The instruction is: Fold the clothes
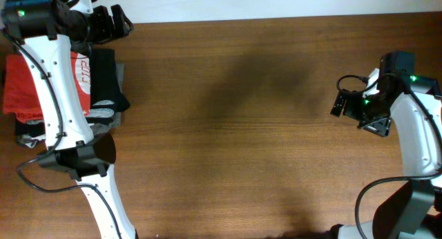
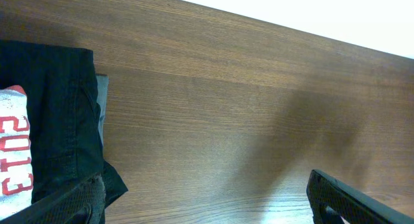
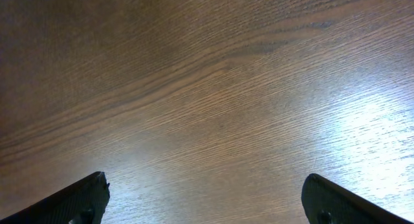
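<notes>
The orange-red T-shirt (image 1: pixel 21 87) lies as a compact bundle on a pile of clothes at the table's far left, partly hidden under my left arm. A white printed patch with red characters (image 1: pixel 83 74) shows at its right edge, and also in the left wrist view (image 2: pixel 13 175). My left gripper (image 1: pixel 110 23) is open and empty at the back left, just beyond the pile; its fingers spread over bare wood (image 2: pixel 207 211). My right gripper (image 1: pixel 343 101) is open and empty at the far right, over bare wood (image 3: pixel 207 204).
A black garment (image 1: pixel 105 77) (image 2: pixel 61 114) lies next to the shirt, with grey cloth (image 1: pixel 121 77) under it and more dark and white cloth at the pile's front (image 1: pixel 102 115). The brown wooden table (image 1: pixel 242 128) stretches between the arms. A white wall borders the back edge.
</notes>
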